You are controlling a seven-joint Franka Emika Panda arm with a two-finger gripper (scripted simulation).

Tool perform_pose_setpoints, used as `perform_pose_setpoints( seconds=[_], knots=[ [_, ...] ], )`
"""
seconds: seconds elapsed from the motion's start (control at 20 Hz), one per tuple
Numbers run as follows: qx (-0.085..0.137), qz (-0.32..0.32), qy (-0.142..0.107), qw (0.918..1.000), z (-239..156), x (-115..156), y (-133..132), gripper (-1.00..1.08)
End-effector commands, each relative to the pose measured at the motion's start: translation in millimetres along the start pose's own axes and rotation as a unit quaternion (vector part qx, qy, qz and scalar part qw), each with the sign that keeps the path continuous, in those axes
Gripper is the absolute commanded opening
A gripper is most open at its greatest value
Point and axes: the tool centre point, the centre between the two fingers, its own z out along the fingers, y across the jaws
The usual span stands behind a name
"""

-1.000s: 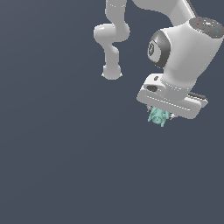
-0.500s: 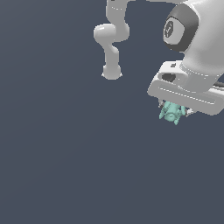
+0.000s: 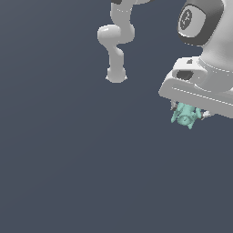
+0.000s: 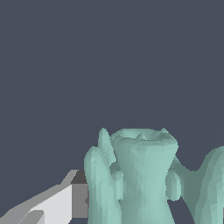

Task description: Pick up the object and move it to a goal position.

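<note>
The object (image 3: 185, 115) is a small mint-green lumpy piece hanging under the white hand at the exterior view's right. My gripper (image 3: 187, 113) is shut on it, and its fingers are mostly hidden by the hand and the piece. The wrist view is filled low down by the object (image 4: 144, 175), ridged and flared at its end, with one white and grey finger (image 4: 65, 199) pressed against its side. The object is held up off the dark surface.
The arm's white base and lower links (image 3: 116, 50) stand at the back of the exterior view, left of the hand. A plain dark grey-blue floor (image 3: 68, 159) lies all around.
The hand with the object has moved toward the exterior view's right and nearer the camera, looking larger. The grip on the object has held.
</note>
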Motion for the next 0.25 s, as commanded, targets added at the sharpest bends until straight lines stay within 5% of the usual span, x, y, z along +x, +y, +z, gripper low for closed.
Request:
perform_pose_setpoints(
  seconds=[0.0, 0.2],
  knots=[
    [0.000, 0.000, 0.000, 1.0000, -1.8, 0.7, -1.2, -1.00],
    [0.000, 0.000, 0.000, 1.0000, -1.4, 0.9, -1.2, -1.00]
  ],
)
